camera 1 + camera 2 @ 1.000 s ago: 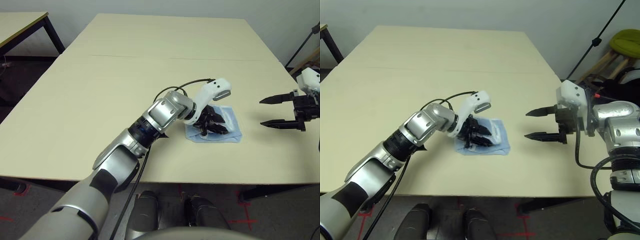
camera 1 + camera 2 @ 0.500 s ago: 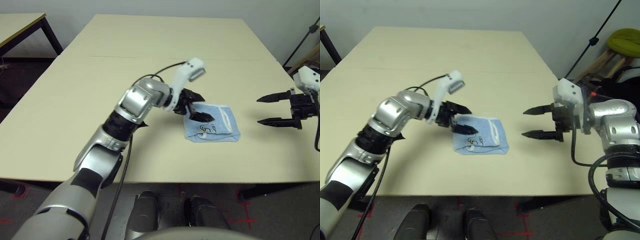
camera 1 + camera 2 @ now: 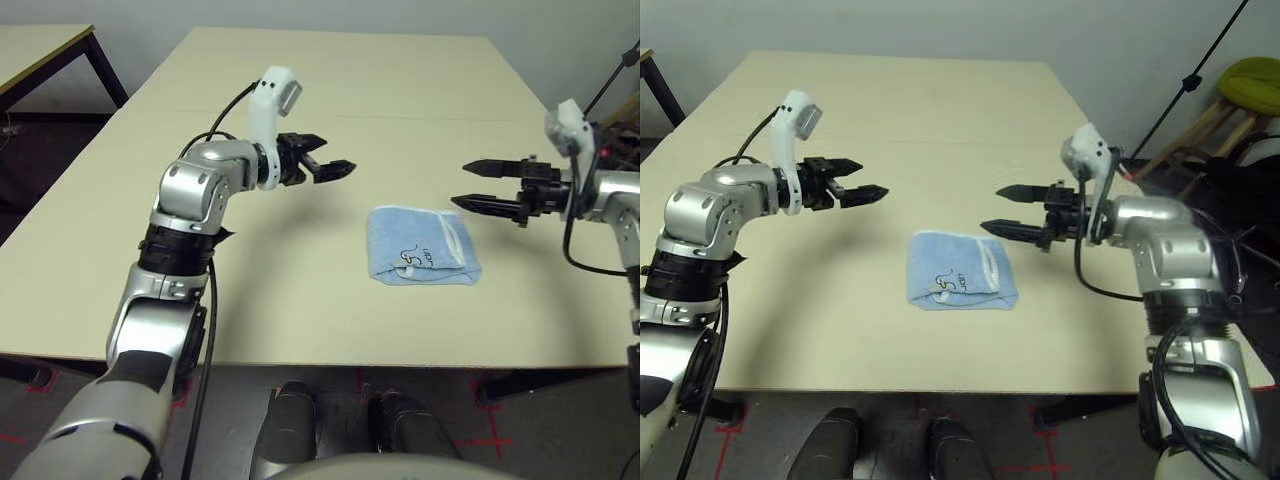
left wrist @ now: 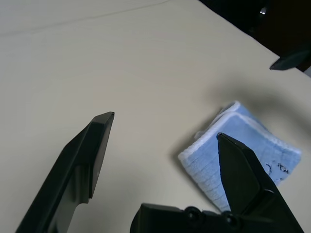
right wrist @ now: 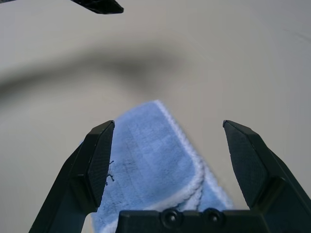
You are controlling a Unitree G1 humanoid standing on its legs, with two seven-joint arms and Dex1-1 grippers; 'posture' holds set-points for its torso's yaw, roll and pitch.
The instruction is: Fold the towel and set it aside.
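Near the front middle of the pale beige table (image 3: 300, 90) lies the folded light-blue terry towel (image 3: 422, 246), white edging showing. Both black two-fingered grippers hang above the tabletop with fingers spread: left gripper (image 3: 330, 167) well apart, right gripper (image 3: 482, 185) nearer.

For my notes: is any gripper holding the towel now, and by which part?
No. The left gripper and right gripper are open and apart from the folded towel on the table.

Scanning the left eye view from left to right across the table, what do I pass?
Left hand, open and above the table → folded towel lying flat on the table → right hand, open and off the towel.
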